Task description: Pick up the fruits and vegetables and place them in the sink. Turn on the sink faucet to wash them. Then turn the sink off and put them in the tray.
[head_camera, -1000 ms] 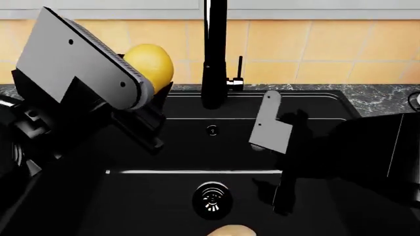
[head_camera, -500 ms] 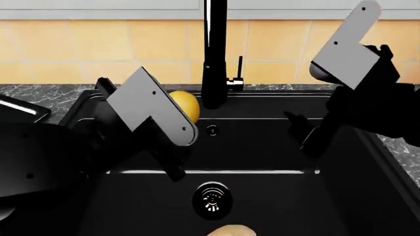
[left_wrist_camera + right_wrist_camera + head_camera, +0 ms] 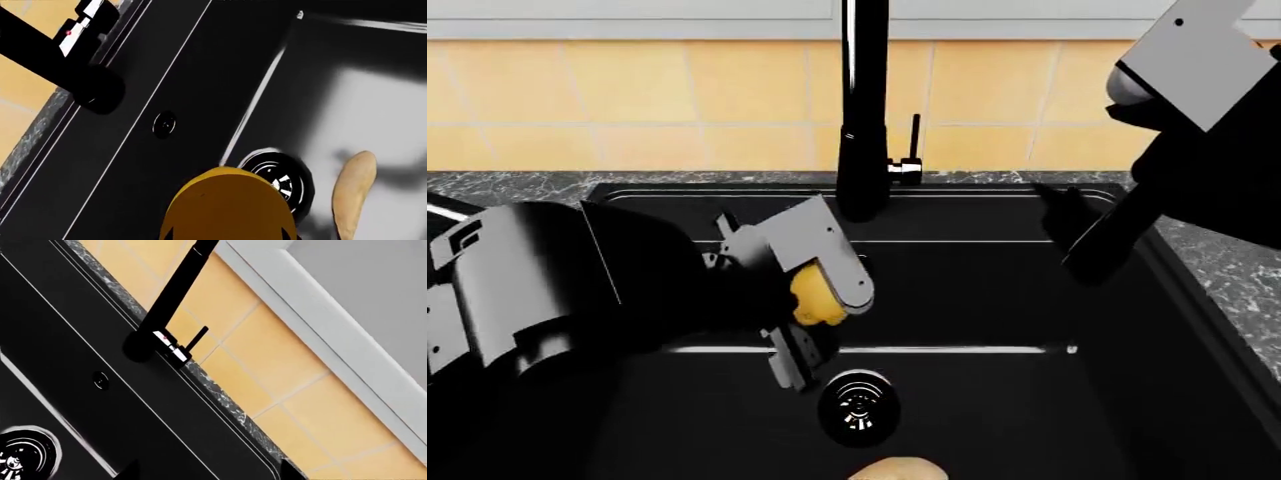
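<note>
The left gripper [image 3: 807,300] clamps the lemon [image 3: 814,292] over the sink [image 3: 988,300], just left of and above the drain [image 3: 857,405]. The potato [image 3: 897,468] lies on the sink floor, nearer. The right gripper [image 3: 1094,235] hangs at the right; whether it is open, I cannot tell.

Left hand [image 3: 811,300] lowered, clamped, right hand raised

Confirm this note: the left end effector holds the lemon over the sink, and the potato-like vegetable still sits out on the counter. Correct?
One error. The potato-like vegetable is not on the counter; the left wrist view shows it lying on the floor of the sink, beside the drain. The rest stands: the left end effector holds the lemon over the sink.
</note>
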